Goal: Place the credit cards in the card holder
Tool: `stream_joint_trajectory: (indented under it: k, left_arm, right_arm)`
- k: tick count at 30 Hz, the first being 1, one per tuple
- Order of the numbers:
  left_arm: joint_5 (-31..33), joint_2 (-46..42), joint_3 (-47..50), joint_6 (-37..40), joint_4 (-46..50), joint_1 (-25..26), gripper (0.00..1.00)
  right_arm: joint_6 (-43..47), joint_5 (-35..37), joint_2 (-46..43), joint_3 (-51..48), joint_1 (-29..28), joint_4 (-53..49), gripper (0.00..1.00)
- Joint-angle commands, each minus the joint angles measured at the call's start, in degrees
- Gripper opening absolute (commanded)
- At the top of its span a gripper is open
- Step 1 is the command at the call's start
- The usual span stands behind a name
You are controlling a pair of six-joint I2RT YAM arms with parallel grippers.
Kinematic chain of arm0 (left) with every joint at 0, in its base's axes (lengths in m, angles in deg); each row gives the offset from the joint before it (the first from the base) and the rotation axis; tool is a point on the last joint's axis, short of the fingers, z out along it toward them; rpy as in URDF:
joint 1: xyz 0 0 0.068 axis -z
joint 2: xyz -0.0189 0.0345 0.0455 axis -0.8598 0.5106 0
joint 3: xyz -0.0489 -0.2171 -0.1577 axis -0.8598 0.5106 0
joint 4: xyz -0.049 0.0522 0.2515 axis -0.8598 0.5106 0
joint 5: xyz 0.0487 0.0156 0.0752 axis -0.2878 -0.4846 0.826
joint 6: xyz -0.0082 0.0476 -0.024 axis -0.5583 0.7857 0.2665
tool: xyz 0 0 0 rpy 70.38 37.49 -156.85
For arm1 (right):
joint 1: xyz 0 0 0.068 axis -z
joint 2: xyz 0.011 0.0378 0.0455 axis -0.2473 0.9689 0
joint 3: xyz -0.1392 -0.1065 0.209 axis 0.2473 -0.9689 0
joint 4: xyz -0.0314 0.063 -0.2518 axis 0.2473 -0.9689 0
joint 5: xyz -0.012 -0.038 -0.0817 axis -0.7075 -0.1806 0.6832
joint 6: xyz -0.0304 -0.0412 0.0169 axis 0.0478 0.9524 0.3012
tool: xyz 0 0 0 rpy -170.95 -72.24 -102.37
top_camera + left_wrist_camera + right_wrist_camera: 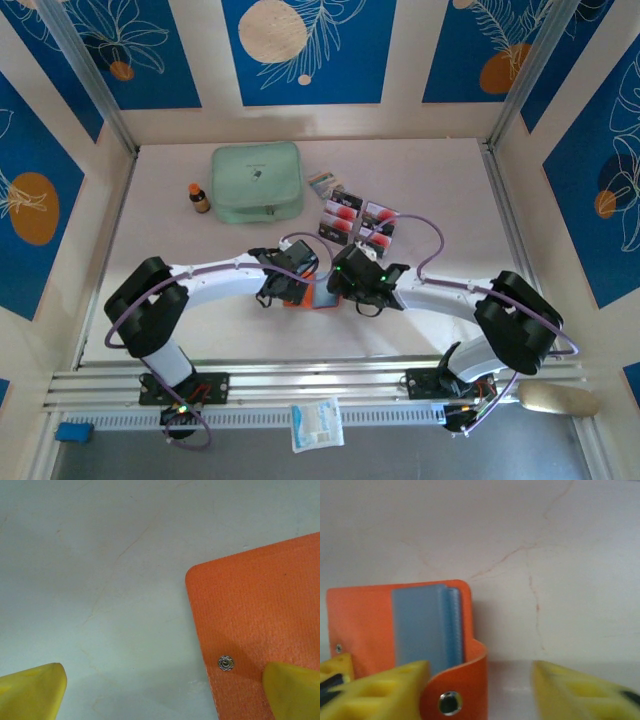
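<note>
— Left gripper: released or clenched?
— Released, spread wide. Through its wrist camera, one yellow finger low at 7 o'clock over bare table, the other low at 5 o'clock over orange cover.
— And the card holder relative to it?
— Flat on the table, taking up the 3 o'clock side. Rounded corner and long edge between the two fingers; metal stud just beside the 5 o'clock finger. Cannot tell whether touching or just above.
— Right gripper?
— Parted as well, clamped on nothing. Snap tab curling up between its fingers, close against the 7 o'clock one, with a clear gap to the 5 o'clock one.
— Holder from that wrist?
— Folded open, spreading toward 9 o'clock, grey-blue sleeves stacked on the inner face.
— From overhead?
— Lying in between: at 3 o'clock of the left one, at 9 o'clock of the right.
— And the credit cards?
— Four, clustered on the table at 12 o'clock of the right one, apart from the holder. Mint-green pouch beyond at 11 o'clock, small brown bottle at its 9 o'clock.
</note>
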Motion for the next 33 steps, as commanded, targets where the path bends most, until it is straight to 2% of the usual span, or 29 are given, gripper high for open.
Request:
stream_joint_trajectory:
  k: [1,4,7,9,10,13,16,19,29,33]
  left_arm:
    - [-0.04,-0.3,0.4,-0.43,1.02,0.66,1.0]
    - [0.09,-0.48,0.75,-0.49,0.93,0.64,1.0]
    - [0.14,-0.56,1.03,-0.51,0.79,0.61,1.0]
    - [0.22,-0.6,1.28,-0.62,0.67,0.62,1.0]
    - [0.22,-0.65,1.36,-0.66,0.67,0.62,1.0]
    - [0.42,-0.94,1.87,-0.86,0.67,0.64,1.0]
    - [0.78,-1.44,2.46,-1.19,0.67,0.61,1.0]
    - [1.38,-2.26,3.06,-1.39,0.8,0.69,1.0]
    - [2.99,-2.6,4.07,-2.07,1.55,0.61,1.0]
    - [2.9,-2.63,4.94,-2.58,1.55,0.61,1.0]
  right_arm:
    - [0.34,-2.16,-1.19,-1.19,1.88,-0.47,0.4]
    - [0.74,-4.78,-2.71,-3.05,3.28,1.97,0.28]
    - [0.89,-7.92,-3.63,-4.52,4.56,4.78,0.1]
    - [0.85,-11.12,-3.62,-5.82,5.52,7.86,0.01]
    - [0.79,-13.23,-3.65,-6.74,6.03,10.31,0.0]
    - [-0.81,-19.14,-3.92,-9.93,7.39,18.98,0.0]
    - [-3.62,-25.1,-4.12,-14.43,8.66,31.86,0.0]
    - [-5.07,-27.54,-3.51,-16.62,9.29,39.3,0.0]
    - [-5.12,-26.06,1.57,-17.67,9.66,37.09,0.0]
    - [-2.77,-24.44,1.05,-17.03,9.75,31.04,0.21]
